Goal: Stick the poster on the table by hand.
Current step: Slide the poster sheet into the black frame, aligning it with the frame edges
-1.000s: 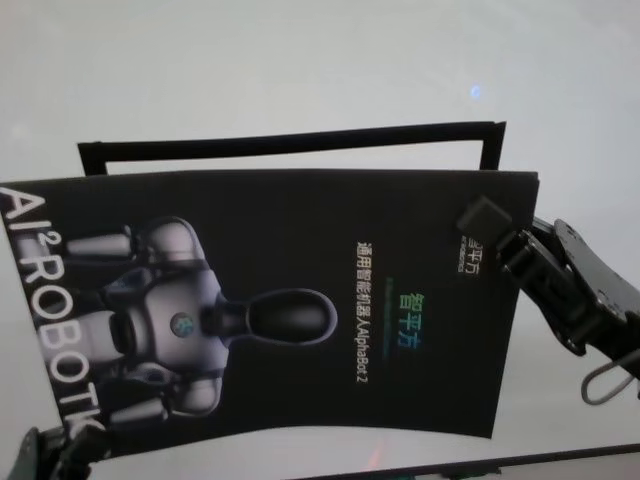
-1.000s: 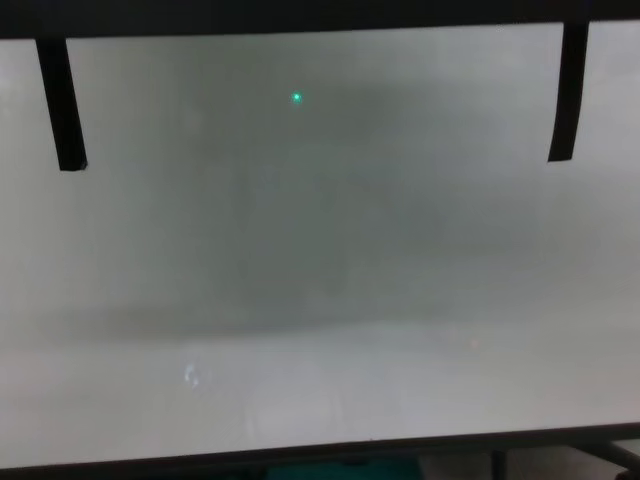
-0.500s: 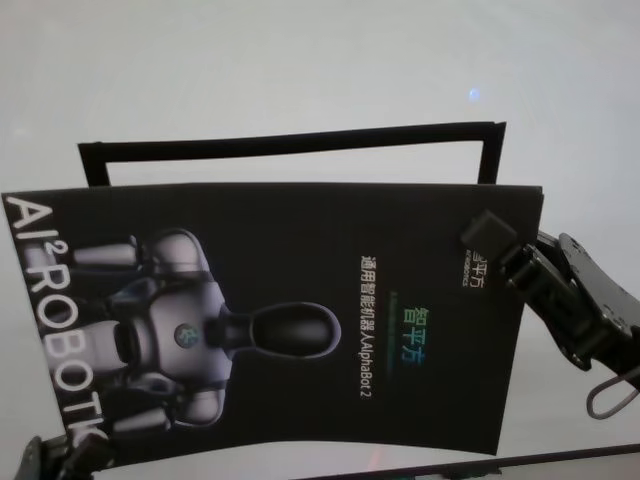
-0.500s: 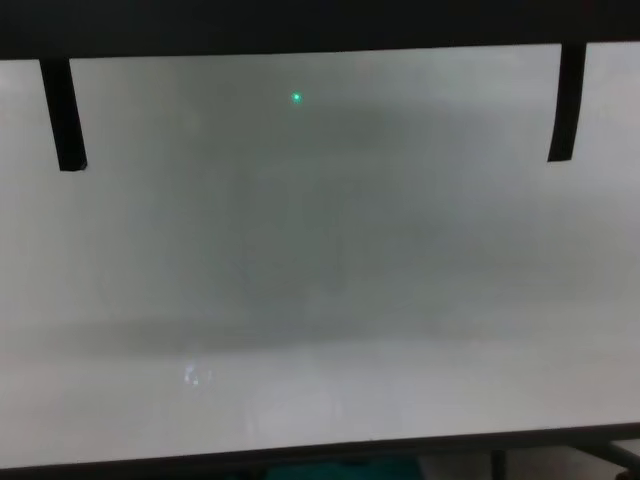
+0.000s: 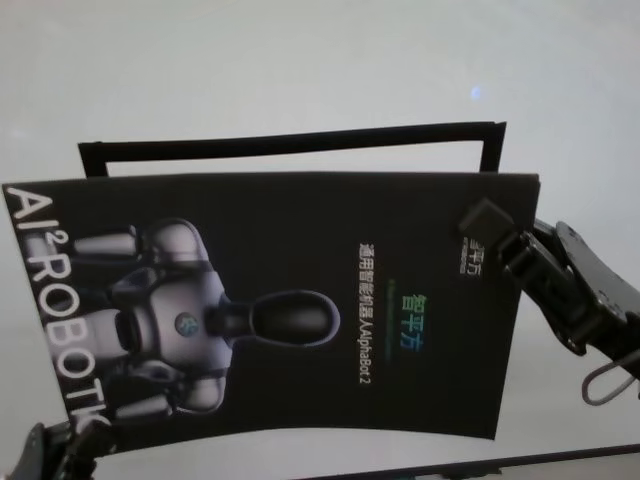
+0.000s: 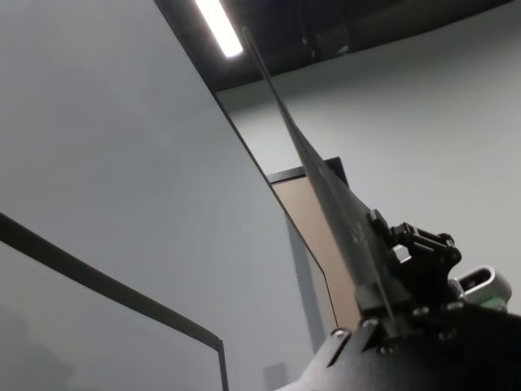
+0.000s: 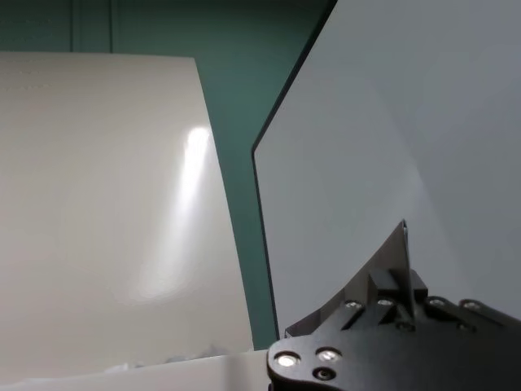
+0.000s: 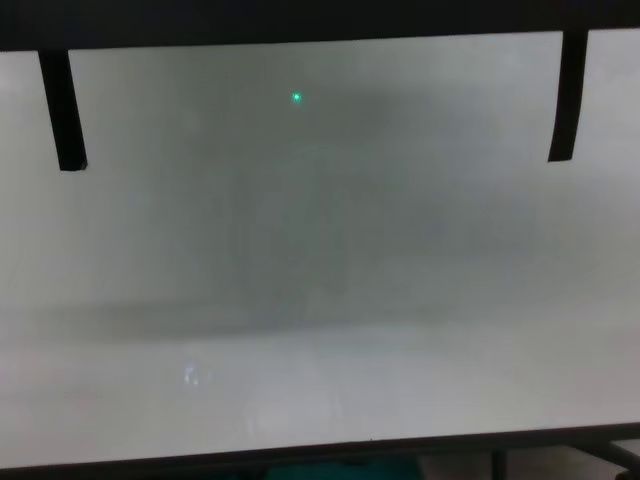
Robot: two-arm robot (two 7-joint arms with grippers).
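While the poster point(image 5: 270, 310) hangs above the white bench point(image 5: 300, 70), both tools hold it by its edges. The right tool point(image 5: 487, 228) is clamped on the far right corner of the sheet, one finger lying on the printed side. The left tool point(image 5: 55, 450) grips the near left corner; in the left wrist view its fingers point(image 6: 383, 269) are pressed together on the thin sheet. On the bench, beyond the far edge of the poster, a black tape frame point(image 5: 290, 143) lies flat, open on its near side.
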